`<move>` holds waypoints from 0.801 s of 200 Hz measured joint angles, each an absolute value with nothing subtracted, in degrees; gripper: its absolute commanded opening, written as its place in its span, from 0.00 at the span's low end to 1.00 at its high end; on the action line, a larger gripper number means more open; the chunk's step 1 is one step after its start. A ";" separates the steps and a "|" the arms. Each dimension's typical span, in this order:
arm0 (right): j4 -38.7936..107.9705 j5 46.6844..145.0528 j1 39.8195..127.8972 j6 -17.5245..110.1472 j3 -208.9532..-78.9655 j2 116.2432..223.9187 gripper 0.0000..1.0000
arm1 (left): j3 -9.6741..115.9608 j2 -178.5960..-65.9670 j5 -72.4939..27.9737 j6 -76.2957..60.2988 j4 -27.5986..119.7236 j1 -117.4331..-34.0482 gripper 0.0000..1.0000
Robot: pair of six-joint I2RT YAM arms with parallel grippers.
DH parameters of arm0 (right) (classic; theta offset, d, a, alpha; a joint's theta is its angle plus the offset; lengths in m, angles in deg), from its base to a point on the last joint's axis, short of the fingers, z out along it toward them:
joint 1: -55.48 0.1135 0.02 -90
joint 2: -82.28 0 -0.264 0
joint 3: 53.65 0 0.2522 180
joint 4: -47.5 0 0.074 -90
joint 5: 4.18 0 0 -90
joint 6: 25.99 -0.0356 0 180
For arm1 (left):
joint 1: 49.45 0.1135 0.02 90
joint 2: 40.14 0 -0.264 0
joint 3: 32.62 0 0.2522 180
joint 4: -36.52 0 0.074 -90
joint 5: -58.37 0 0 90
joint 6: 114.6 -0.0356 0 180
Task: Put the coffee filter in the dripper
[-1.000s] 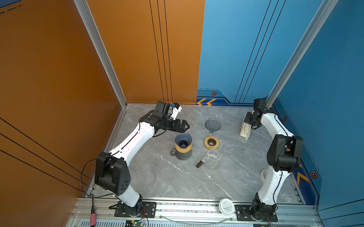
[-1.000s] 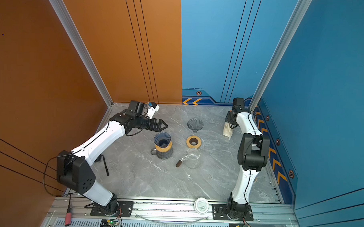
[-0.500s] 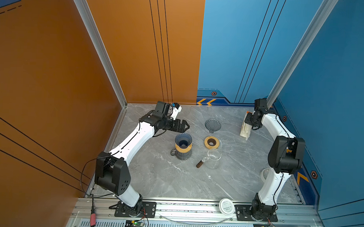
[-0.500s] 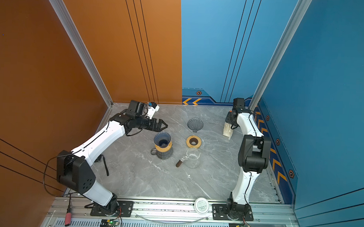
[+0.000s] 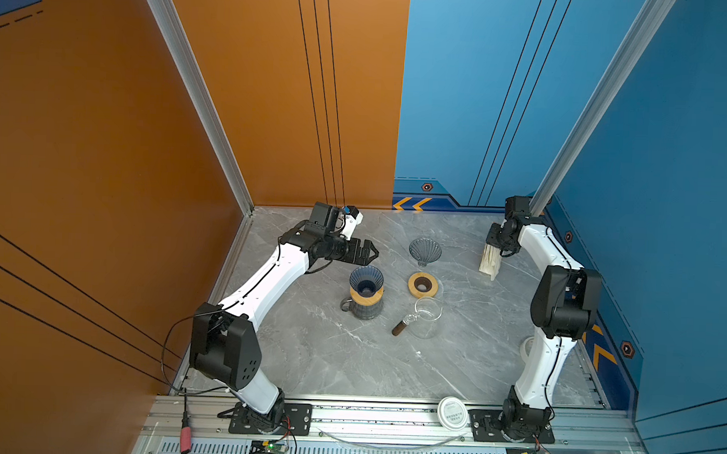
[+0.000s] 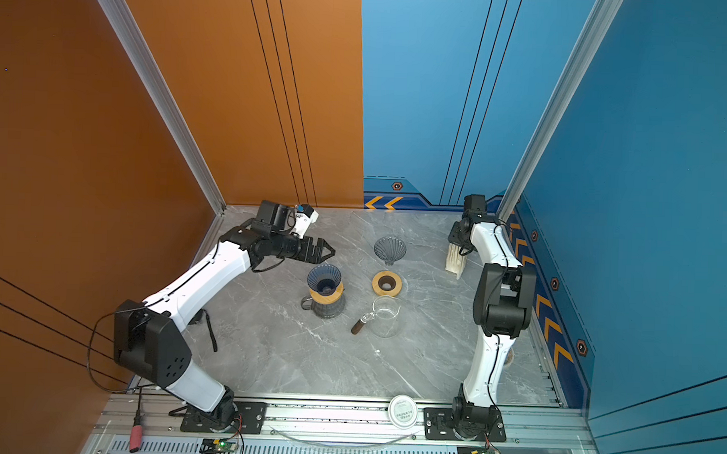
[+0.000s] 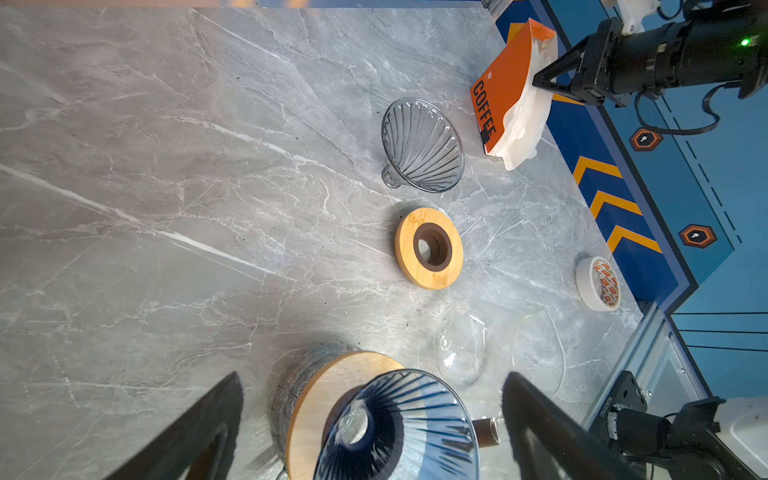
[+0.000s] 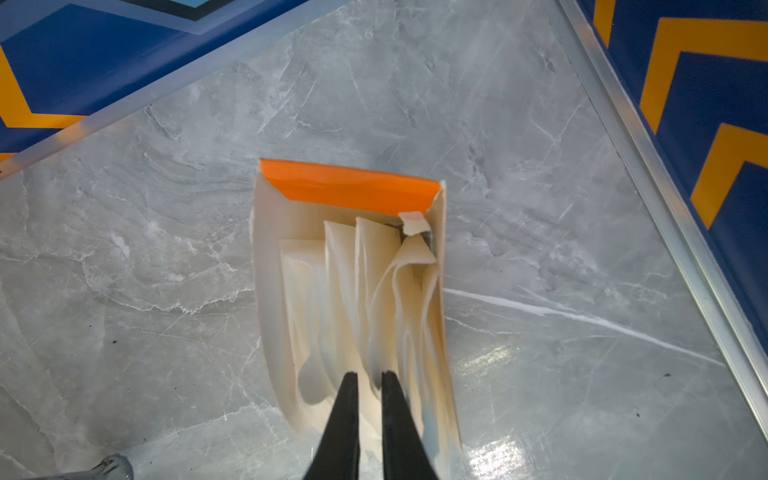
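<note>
Right wrist view: the right pincer (image 8: 369, 376) is nearly closed, its tips reaching into the open filter box (image 8: 353, 189) with no coffee filter pinched between them yet. The filters stand upright inside the box, which rests on the desk (image 8: 124, 270). In both top views, the blue dripper (image 5: 366, 278) sits on a carafe (image 5: 365, 309) well apart from the box. A clear dripper (image 5: 424, 251) and a wooden ring (image 5: 422, 284) lie between them. The left pincer (image 7: 372, 376), beyond the blue dripper from the box, is fully open and holds nothing.

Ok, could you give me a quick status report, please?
Left hand open near dripper. Right hand reaching for a coffee filter inside its box. Nothing in the way.
</note>
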State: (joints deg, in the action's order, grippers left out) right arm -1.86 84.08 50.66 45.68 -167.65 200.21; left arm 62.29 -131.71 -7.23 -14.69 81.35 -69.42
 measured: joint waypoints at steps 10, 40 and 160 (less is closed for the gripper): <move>-1.88 84.06 50.66 45.71 -167.68 200.25 0.11 | 62.29 -131.77 -7.23 -14.69 81.35 -69.42 0.98; -1.81 83.84 50.66 45.71 -168.79 200.71 0.11 | 62.29 -131.77 -7.23 -14.69 81.35 -69.42 0.98; -1.86 82.94 50.66 45.71 -168.99 203.64 0.00 | 62.29 -131.77 -7.23 -14.67 81.35 -69.64 0.98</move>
State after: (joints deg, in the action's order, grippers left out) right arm -1.86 82.94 50.66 45.71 -168.99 203.64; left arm 62.29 -131.77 -7.23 -14.67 81.35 -69.64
